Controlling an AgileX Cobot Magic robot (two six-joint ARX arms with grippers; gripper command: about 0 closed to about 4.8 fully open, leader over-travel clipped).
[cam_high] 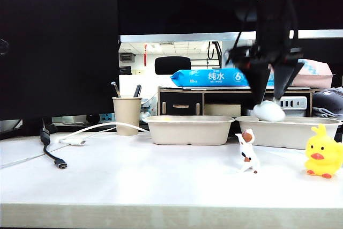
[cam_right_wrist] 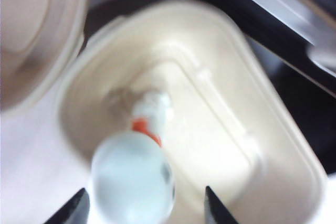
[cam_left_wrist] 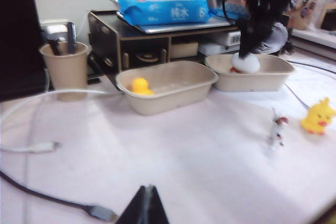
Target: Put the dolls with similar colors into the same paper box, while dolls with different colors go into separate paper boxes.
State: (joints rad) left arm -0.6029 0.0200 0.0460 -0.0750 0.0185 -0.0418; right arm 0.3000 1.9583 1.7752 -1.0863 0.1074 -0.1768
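Note:
My right gripper point(cam_high: 270, 97) hangs over the right paper box point(cam_high: 289, 132), its jaws open around the white round-headed doll point(cam_high: 269, 112) with the orange collar. In the right wrist view a gap shows between that doll point(cam_right_wrist: 134, 177) and one finger of the gripper point(cam_right_wrist: 144, 208), and the box floor point(cam_right_wrist: 226, 108) lies below. The left paper box point(cam_left_wrist: 173, 90) holds a yellow duck point(cam_left_wrist: 140, 86). A second duck point(cam_high: 323, 158) and the tiny white-and-brown animal point(cam_high: 248, 151) stand on the table in front of the boxes. My left gripper point(cam_left_wrist: 148, 187) is shut and raised over the near table.
A tan paper cup point(cam_high: 127, 113) with pens stands left of the boxes. A black cable point(cam_high: 53, 154) and a white cable point(cam_high: 80, 140) lie on the table's left. Behind the boxes is a black shelf point(cam_high: 182, 103) with a blue wipes pack point(cam_high: 211, 77).

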